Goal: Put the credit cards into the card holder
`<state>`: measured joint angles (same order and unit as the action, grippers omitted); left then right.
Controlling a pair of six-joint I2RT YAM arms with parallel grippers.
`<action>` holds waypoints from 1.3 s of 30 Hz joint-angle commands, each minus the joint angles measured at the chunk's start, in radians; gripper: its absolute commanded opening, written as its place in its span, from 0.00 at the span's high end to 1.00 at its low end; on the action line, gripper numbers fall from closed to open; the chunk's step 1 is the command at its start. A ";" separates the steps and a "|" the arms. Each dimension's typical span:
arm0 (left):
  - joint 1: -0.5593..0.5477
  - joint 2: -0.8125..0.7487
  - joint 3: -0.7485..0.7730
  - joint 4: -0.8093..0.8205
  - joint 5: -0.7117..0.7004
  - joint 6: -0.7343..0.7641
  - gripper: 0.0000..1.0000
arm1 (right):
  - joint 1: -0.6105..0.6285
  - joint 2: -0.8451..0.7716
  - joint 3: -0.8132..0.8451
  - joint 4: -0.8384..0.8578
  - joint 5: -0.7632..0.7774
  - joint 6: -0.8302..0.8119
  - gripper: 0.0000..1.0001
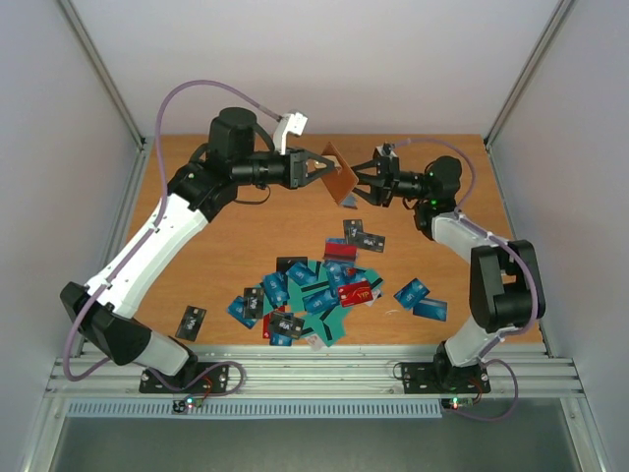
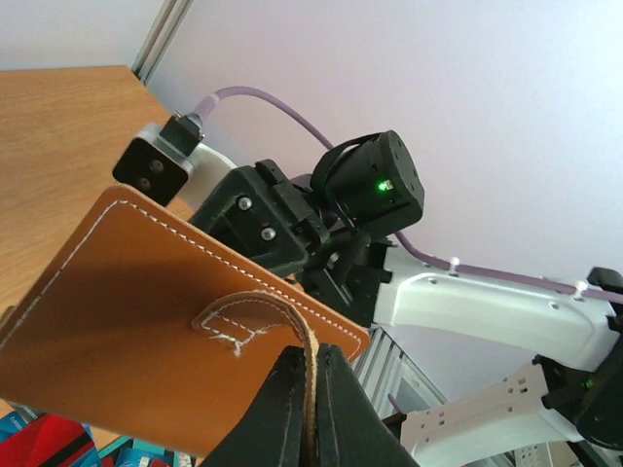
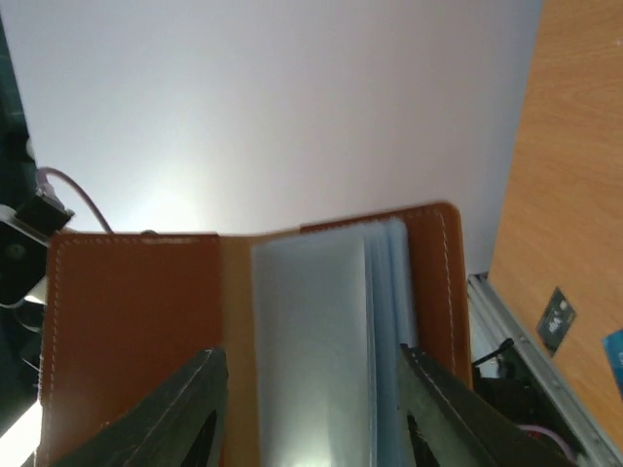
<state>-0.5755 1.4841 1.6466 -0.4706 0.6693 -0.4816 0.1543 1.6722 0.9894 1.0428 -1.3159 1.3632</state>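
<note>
While your left pincer (image 1: 316,169) pinches card holder (image 1: 339,179) shut on its strap (image 2: 277,309), aloft over far side of table (image 1: 216,246), step in hand looks like opening it. Right pincer (image 1: 360,187) straddles clear sleeves (image 3: 311,341); not clamped. Sleeves look empty. Cards (image 1: 314,295) heaped near front, well apart. Next, likely: spread one pocket, then fetch card.

text: "VIP" | on: red card (image 1: 356,292) | other print: illegible
</note>
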 commanded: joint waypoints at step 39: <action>0.004 -0.139 0.006 0.363 0.132 -0.253 1.00 | 0.116 -0.371 0.073 -0.438 0.079 -0.046 0.17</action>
<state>-0.5755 1.3781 1.6550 -0.2066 0.7826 -0.7113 0.2504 1.2949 1.0847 0.2272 -1.2686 1.0107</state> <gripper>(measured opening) 0.036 0.850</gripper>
